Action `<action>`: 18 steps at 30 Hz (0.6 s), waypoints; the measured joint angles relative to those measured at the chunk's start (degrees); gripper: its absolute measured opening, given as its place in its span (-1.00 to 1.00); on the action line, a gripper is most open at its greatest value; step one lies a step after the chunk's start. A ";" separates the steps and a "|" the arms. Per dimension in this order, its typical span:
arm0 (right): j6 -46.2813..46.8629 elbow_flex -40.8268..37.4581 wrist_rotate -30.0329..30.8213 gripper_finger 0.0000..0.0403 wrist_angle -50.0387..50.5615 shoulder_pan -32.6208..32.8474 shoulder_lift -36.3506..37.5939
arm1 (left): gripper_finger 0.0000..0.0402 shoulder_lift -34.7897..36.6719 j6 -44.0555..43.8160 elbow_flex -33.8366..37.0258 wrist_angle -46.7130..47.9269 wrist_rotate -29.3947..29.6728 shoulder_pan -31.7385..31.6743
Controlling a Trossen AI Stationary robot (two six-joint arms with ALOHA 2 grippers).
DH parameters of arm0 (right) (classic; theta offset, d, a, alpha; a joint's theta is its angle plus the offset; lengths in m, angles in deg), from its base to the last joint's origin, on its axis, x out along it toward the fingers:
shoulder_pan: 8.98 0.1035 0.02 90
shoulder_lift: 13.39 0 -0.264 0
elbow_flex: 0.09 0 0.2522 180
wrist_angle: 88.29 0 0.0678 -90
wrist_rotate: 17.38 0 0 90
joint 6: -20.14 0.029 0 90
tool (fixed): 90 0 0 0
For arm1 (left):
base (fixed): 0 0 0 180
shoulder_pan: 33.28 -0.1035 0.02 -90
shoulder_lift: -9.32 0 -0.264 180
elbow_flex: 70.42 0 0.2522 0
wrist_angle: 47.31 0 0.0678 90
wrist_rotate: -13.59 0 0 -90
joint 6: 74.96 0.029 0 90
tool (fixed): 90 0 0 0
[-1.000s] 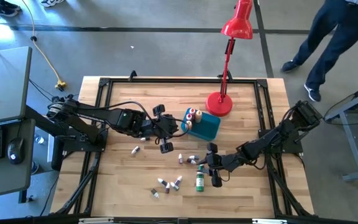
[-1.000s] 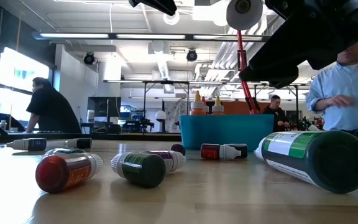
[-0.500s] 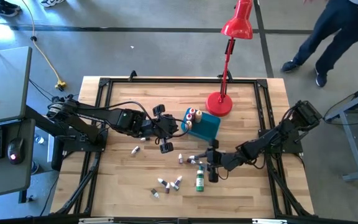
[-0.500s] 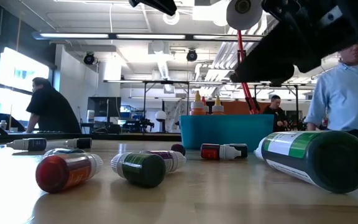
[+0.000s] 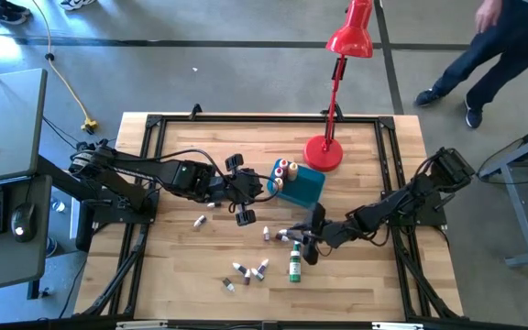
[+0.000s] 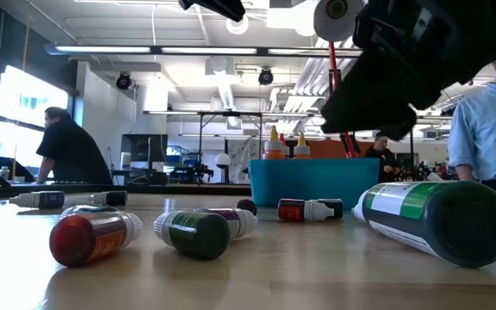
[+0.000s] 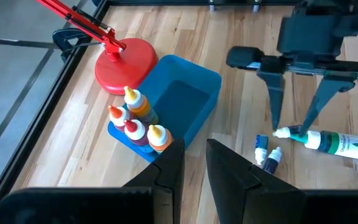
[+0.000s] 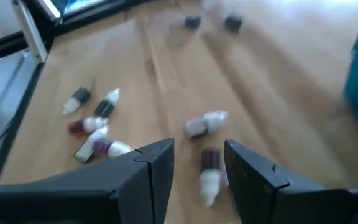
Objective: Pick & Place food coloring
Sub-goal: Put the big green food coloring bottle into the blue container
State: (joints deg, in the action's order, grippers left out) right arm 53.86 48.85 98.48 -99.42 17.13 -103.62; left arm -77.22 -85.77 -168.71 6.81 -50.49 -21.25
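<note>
High view, right hand [image 5: 303, 246] open, empty, shifted toward the back over green bottle [image 5: 295, 266] cap.

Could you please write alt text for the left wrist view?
A blue tub on a wooden table holds four upright dropper bottles at one end, beside a red lamp base. The right tool hangs open over a green bottle lying flat.

Bare wood lay open along the table's [image 5: 383, 275] front-right corner and left edge. The blue tub [image 5: 302, 185] and red lamp [image 5: 324, 152] blocked the centre toward the back edge. Scattered little bottles [image 5: 246, 271] cluttered the front-middle, around the big green bottle [image 5: 295, 264].
</note>
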 joint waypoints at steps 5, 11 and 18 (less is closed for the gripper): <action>7.34 0.00 -5.97 -0.34 2.86 -0.12 0.00 | -0.69 0.00 0.00 0.00 -0.02 -0.01 0.00; 14.55 2.21 -11.93 -0.34 12.57 -0.12 0.00 | -0.69 0.00 0.00 0.00 -0.01 0.01 0.00; 17.65 13.34 -16.85 -0.34 33.64 -0.12 0.00 | -0.69 0.00 0.00 0.00 0.00 0.01 -0.01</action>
State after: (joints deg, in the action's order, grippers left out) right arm 71.51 62.19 81.62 -65.78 17.02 -103.62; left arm -77.22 -85.77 -168.71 6.81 -50.47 -21.26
